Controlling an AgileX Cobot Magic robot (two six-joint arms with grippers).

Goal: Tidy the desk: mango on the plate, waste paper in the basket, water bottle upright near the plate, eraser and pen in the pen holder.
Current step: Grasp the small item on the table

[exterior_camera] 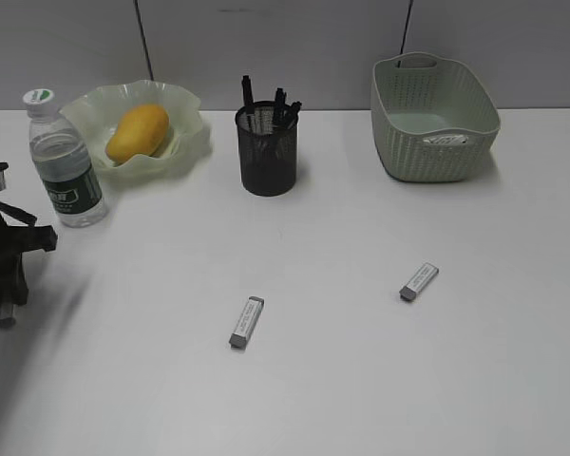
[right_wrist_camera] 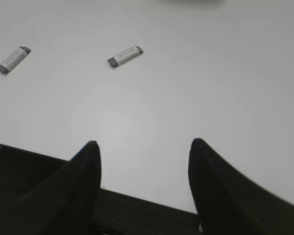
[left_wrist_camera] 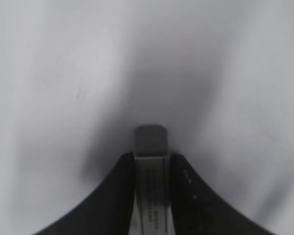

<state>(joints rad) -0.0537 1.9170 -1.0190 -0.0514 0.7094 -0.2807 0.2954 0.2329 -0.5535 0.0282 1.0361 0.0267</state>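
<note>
Nearly tidy, with erasers left to collect.
The left gripper [left_wrist_camera: 151, 196] is clamped on one eraser [left_wrist_camera: 150, 147] at the desk's [exterior_camera: 361, 380] near left; the right gripper [right_wrist_camera: 143, 161] hangs with jaws apart, empty. Two more erasers [exterior_camera: 246, 321] [exterior_camera: 419, 281] lie mid-desk. Far off, the mango [exterior_camera: 138, 132] sits on the plate [exterior_camera: 185, 100], the water bottle [exterior_camera: 65, 161] stands beside it, pens fill the pen holder [exterior_camera: 266, 157], and the waste paper [exterior_camera: 446, 141] seems to be in the basket [exterior_camera: 435, 119].

left arm [exterior_camera: 5, 252] matte black, angular linkages; both grippers' fingers [right_wrist_camera: 213, 181] black, broad-based, tapering to rounded tips.
</note>
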